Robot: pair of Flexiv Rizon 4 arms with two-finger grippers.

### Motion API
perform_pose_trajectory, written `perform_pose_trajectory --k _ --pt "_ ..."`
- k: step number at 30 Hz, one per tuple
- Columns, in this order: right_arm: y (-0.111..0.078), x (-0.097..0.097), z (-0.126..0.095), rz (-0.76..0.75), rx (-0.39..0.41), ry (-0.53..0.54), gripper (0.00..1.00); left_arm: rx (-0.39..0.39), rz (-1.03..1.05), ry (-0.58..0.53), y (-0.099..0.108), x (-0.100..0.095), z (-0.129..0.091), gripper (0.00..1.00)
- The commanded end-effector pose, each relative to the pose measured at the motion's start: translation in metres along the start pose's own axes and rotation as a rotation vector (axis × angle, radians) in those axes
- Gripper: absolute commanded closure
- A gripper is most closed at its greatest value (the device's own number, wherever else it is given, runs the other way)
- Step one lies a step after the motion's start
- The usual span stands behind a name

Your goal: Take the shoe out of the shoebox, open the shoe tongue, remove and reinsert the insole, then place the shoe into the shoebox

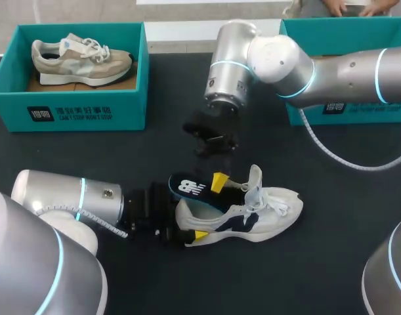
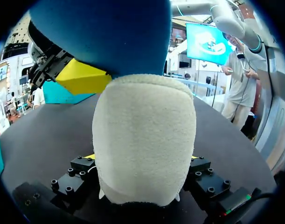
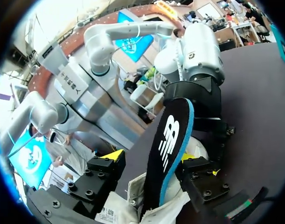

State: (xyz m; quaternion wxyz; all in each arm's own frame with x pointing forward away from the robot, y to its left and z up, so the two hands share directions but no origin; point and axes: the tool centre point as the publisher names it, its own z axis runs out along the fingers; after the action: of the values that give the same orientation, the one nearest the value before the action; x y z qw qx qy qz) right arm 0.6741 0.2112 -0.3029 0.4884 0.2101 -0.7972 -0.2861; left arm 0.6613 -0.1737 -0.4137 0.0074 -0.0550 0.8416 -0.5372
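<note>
A white sneaker stands upright on the black table, toe to the right. My left gripper is shut on its heel; in the left wrist view the fleecy heel fills the space between the left gripper's fingers. A dark blue insole sticks up out of the shoe's mouth. My right gripper comes down from above and stands open around the insole, with a gap on one side. In the right wrist view the insole rises between the right gripper's fingers. Its yellow fingertip shows beside the insole.
A teal shoebox at the back left holds a beige sneaker. A second teal shoebox stands at the back right, partly behind my right arm. A white cable loops below that arm.
</note>
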Motion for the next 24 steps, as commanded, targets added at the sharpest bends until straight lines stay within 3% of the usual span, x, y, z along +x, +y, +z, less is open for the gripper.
perform_pose_trajectory --k 1,8,13,19,24 --pt "-0.003 -0.001 0.004 0.000 -0.006 0.013 0.69 -0.002 -0.001 -0.002 0.003 0.004 0.001 1.00" --pt "-0.004 -0.001 0.010 -0.001 -0.014 0.024 0.77 -0.002 -0.001 -0.002 0.003 0.004 0.001 1.00" --pt "-0.003 -0.004 0.010 -0.001 -0.015 0.020 1.00 -0.002 -0.001 -0.002 0.003 0.004 0.001 1.00" --pt "0.003 -0.002 0.010 -0.012 -0.029 0.028 1.00 -0.002 -0.001 -0.002 0.003 0.004 0.001 1.00" --pt "0.021 0.008 0.000 0.026 -0.164 -0.043 1.00 -0.002 -0.001 -0.002 0.003 0.004 0.001 1.00"
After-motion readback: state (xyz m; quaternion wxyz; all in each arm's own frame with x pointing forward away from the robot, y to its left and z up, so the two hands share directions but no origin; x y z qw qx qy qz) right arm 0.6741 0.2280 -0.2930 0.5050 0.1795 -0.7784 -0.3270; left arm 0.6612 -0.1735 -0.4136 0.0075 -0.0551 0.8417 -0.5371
